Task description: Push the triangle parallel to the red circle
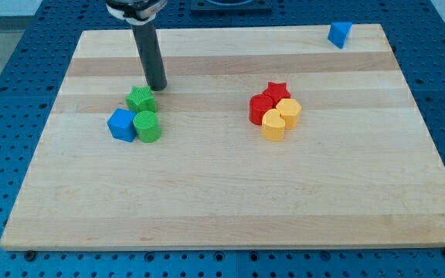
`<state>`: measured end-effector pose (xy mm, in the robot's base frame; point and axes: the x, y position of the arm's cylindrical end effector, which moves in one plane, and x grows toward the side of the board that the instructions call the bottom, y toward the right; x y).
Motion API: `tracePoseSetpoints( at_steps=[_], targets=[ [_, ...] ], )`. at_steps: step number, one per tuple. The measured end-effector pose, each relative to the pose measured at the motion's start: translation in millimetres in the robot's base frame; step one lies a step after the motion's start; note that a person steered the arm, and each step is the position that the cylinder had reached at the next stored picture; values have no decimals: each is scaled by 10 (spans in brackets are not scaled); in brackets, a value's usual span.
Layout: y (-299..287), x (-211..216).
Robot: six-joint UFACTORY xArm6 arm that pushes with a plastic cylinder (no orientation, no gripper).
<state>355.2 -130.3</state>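
A blue triangle block (340,34) lies at the board's top right edge. A red circle block (259,109) sits in a tight cluster right of centre, touching a red star (276,93), a yellow heart-like block (289,110) and a yellow round block (273,125). My tip (157,87) rests at the view's upper left, just above and right of a green star block (140,100), far from the triangle.
A green cylinder (147,127) and a blue block (120,124) sit below the green star in a left cluster. The wooden board (222,201) lies on a blue perforated table (6,69).
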Motion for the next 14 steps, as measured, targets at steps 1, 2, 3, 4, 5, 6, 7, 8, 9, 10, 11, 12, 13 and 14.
tracePoseSetpoints(
  at_steps=[1, 2, 3, 4, 5, 6, 7, 8, 9, 10, 11, 12, 13, 14],
  targets=[
    [-57, 115],
    [-278, 122],
    [-295, 151],
    [-161, -151],
    [437, -371],
    [1371, -371],
    [2399, -348],
    [3438, -336],
    [3964, -586],
    [4049, -997],
    [3755, -1276],
    [3405, -1367],
    [3021, -1392],
    [2622, -1415]
  ],
)
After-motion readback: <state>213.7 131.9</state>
